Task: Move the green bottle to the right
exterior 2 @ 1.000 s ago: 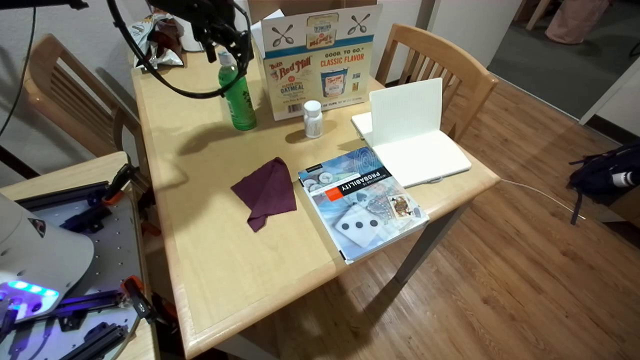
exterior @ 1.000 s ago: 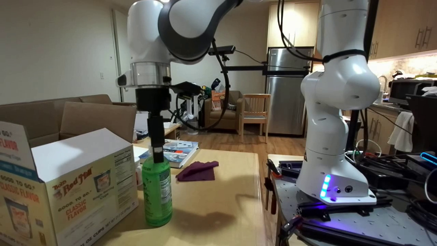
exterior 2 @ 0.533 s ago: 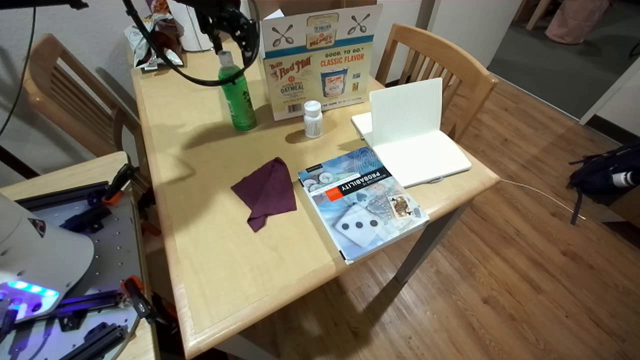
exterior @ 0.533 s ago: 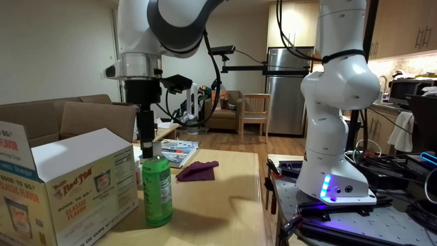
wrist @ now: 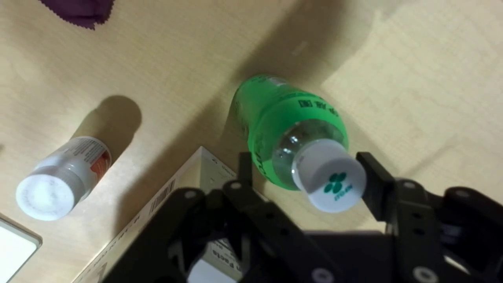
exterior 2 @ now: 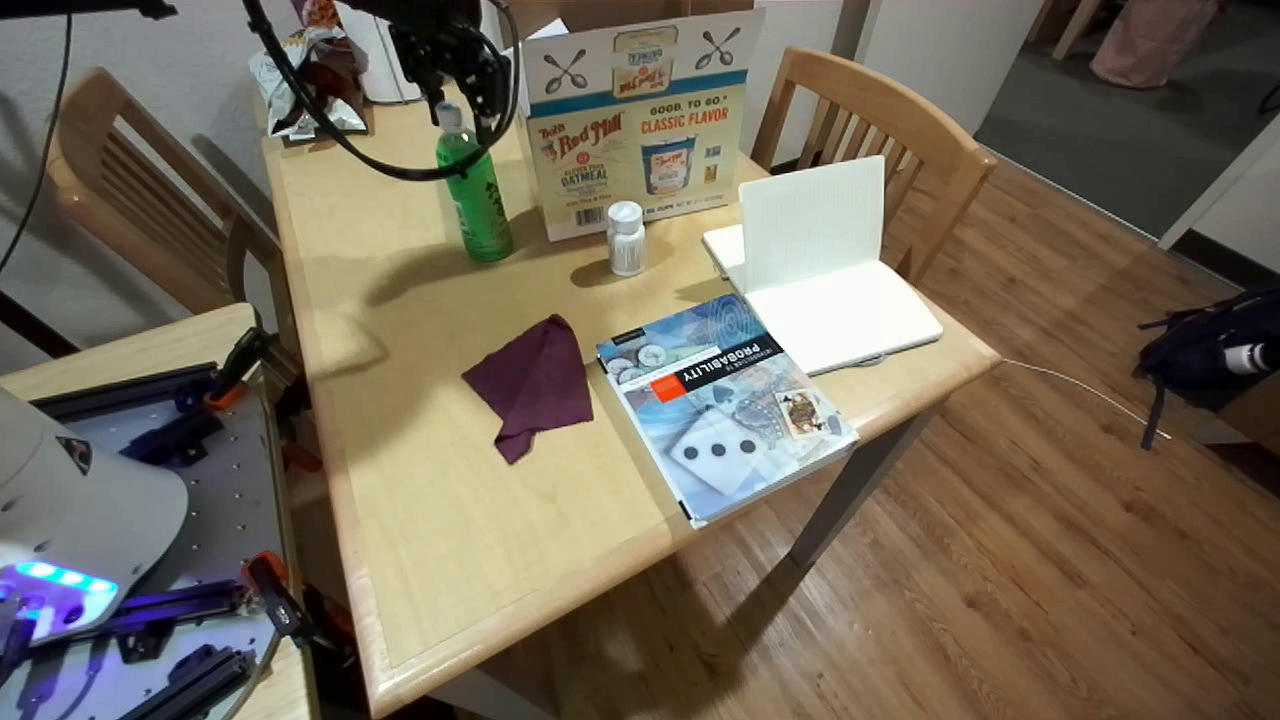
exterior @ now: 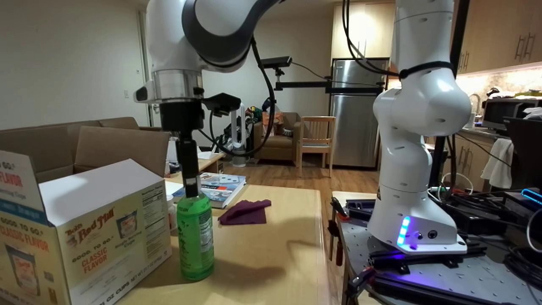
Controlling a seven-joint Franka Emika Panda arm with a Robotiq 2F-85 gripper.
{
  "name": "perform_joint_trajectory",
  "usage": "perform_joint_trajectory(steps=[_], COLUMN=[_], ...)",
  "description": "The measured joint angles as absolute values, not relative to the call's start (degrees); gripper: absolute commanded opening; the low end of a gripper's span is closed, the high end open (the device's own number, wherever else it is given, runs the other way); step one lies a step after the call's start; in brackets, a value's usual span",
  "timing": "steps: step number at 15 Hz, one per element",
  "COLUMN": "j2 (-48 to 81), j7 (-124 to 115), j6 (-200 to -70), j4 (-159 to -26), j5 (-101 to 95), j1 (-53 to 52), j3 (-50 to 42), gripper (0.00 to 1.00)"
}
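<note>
While the wrist view looks down on the table (wrist: 432, 98), the gripper (wrist: 304, 169) takes up the lower part of the frame with its fingers (wrist: 375, 184) standing wide apart. The green bottle (wrist: 289, 125) is upright near the centre of that frame, its white cap (wrist: 332, 177) between the fingers and nearer the one at the right; contact at that point cannot be determined. Toward the left edge stands a small white bottle (wrist: 65, 177), well apart from the green one.

In both exterior views the green bottle rests on the table just beside a printed cardboard box (exterior: 114, 228) with raised flaps. The box fills the lower left of the frame in an exterior view, with the bottle immediately to its right.

In an exterior view a book (exterior 2: 730, 410) marked PROBABILITY lies flat near the centre, with a creased maroon cloth (exterior 2: 540, 390) near its left side and an open notebook (exterior 2: 850, 320) just beside it, up and to the right. At the upper left sits a crinkled packet (exterior 2: 310, 90); at the upper right, right of the box, stands a wooden chair (exterior 2: 895, 115). Farthest off, right of centre in an exterior view, are a brown armchair (exterior: 280, 146) and, to its right, a steel refrigerator (exterior: 355, 127).
</note>
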State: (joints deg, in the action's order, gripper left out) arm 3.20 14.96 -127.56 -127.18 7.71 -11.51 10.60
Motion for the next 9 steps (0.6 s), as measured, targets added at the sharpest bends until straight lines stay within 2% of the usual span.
perform_joint_trajectory(steps=[1,2,7,9], j2=[3.20,3.20,3.20,3.10], j7=[14.89,14.84,14.81,14.74], j6=[-127.20,-126.86,-125.73,-125.62], j4=[-127.06,-126.95,-126.51,-126.02], j5=[7.60,7.46,7.43,7.10], j1=[-11.51,-11.51,-11.51,-11.48], j3=[10.55,10.52,10.49,10.41], gripper=[0.52,0.51,0.18,0.12])
